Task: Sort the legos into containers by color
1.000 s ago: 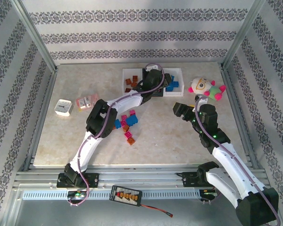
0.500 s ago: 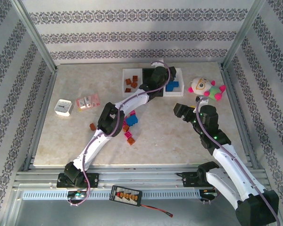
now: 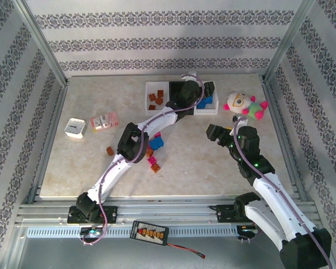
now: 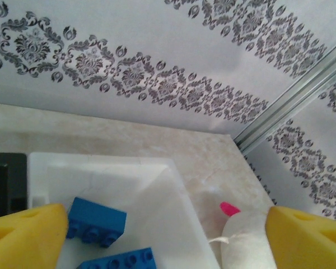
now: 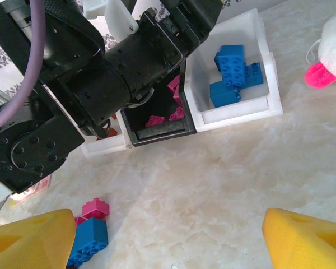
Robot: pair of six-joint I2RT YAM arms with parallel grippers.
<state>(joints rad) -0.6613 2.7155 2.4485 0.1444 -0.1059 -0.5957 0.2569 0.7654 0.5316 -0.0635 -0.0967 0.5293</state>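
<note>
Blue legos (image 5: pixel 233 64), white bin (image 5: pixel 241 115), pink legos (image 5: pixel 157 120), black bin (image 5: pixel 157 135), grey damask-striped walls (image 4: pixel 157 45)

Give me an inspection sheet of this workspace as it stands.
Surface: marble-look table, no spills seen.
Job's things: left white bin holds brown legos, black bin pink, right white bin blue; loose legos lie by the left arm, a brown brick apart.
Clutter: plush toy, pink-and-white packet, small white box.
Grippers: left gripper open above the right white bin; right gripper open, empty, above bare table.
Cables: purple cable along each arm; red wire at the front rail.
Surroundings: patterned walls, metal frame.
</note>
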